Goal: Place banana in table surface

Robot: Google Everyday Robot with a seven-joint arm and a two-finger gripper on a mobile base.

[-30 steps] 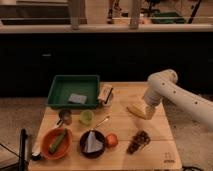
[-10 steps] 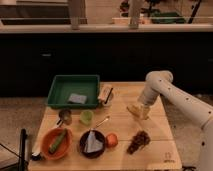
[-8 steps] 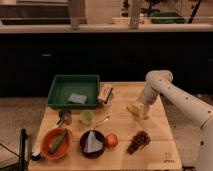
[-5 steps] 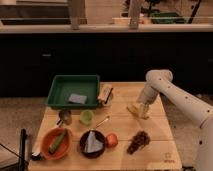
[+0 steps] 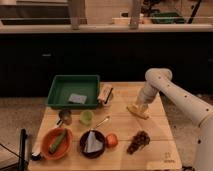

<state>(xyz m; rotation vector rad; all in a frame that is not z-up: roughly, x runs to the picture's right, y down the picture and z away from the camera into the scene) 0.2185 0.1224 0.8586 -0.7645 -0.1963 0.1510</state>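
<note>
The banana [image 5: 136, 111] is pale yellow and lies on the light wooden table surface [image 5: 120, 102] right of centre. My gripper [image 5: 140, 105] hangs at the end of the white arm [image 5: 170, 92], directly over the banana's right end and touching or almost touching it. The arm comes in from the right edge and bends down over the table.
A green tray [image 5: 75, 91] with a grey item stands at the back left. An orange bowl [image 5: 56, 143] with a green vegetable, a dark bowl [image 5: 92, 143], a round orange-red fruit [image 5: 112, 140], a dark cluster [image 5: 138, 141], a small green cup [image 5: 87, 117] and a brown box [image 5: 105, 94] stand around.
The arm has bent in and the gripper has come down to the banana on the table over three seconds. In the last second the gripper has moved a little down and sideways and begun to close.
</note>
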